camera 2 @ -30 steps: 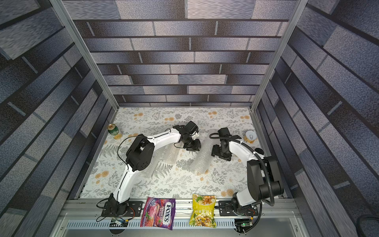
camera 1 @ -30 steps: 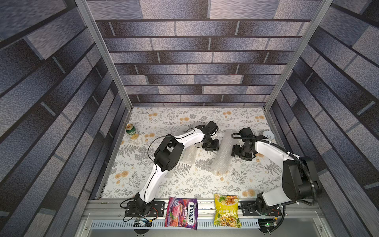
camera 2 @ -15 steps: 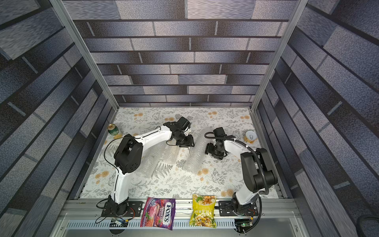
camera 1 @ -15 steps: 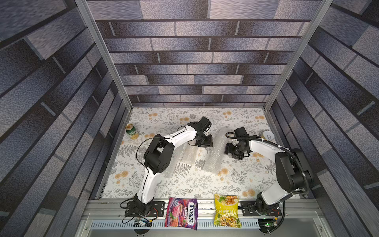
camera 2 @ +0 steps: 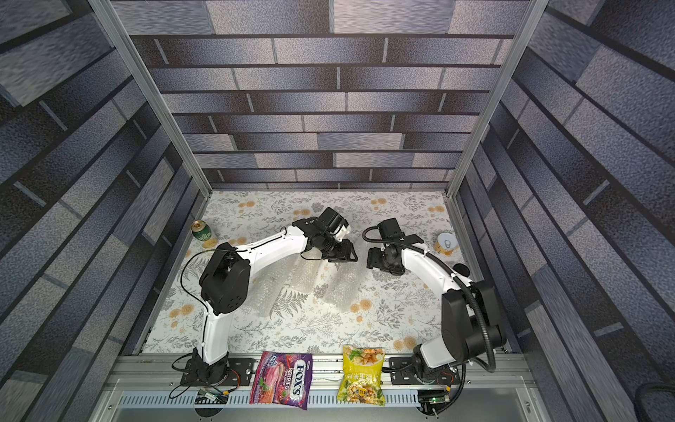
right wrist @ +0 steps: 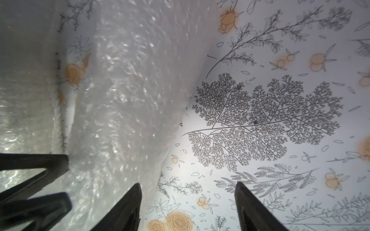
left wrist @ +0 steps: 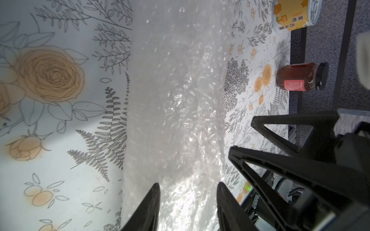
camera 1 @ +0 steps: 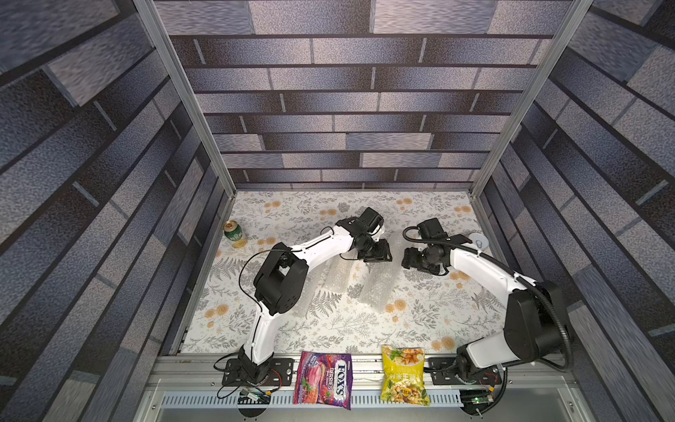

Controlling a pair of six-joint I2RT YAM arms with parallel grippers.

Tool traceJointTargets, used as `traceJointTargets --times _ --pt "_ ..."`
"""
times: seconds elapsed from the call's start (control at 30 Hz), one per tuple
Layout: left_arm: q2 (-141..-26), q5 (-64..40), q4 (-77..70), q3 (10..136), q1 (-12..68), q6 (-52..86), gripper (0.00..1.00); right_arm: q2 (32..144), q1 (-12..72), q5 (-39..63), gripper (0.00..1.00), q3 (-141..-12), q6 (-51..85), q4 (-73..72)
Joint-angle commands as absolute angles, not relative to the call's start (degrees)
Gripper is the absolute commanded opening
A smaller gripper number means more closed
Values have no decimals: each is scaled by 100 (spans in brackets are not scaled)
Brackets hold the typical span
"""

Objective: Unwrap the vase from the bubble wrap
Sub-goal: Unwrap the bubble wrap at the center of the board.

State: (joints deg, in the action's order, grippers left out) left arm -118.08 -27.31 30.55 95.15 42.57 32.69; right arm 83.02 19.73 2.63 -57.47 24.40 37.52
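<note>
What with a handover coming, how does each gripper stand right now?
Left gripper: part open, over the bubble wrap.
Right gripper: open, holding nothing.

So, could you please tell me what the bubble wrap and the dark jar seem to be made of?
The bubble wrap: thin translucent plastic film, glossy, with glinting air pockets. The jar: probably clear glass, shiny highlights over dark red contents, though plastic is possible; its lid looks like black plastic or painted metal.
</note>
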Motion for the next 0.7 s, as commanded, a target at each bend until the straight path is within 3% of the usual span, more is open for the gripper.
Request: traceJointTargets --times 0.0,0.17,0.37,0.47,0.67 --pt "-11499 -2925 3094 9302 4313 3371 47 7914 1931 409 74 -5529 2517 3984" --pt "-11483 -3183 2882 9142 4359 3479 42 7620 1931 1152 71 -5361 2900 3514" --pt "-11604 -3234 2899 9157 4455 3466 30 7884 1950 1336 59 -5376 3147 3126" --pt "-11604 -3111 3041 9167 4481 3380 29 8023 1947 1229 57 -5373 3145 3207" --pt "-11651 -2836 3514 9368 4506 3082 28 8020 1951 1112 41 -5092 3149 3193"
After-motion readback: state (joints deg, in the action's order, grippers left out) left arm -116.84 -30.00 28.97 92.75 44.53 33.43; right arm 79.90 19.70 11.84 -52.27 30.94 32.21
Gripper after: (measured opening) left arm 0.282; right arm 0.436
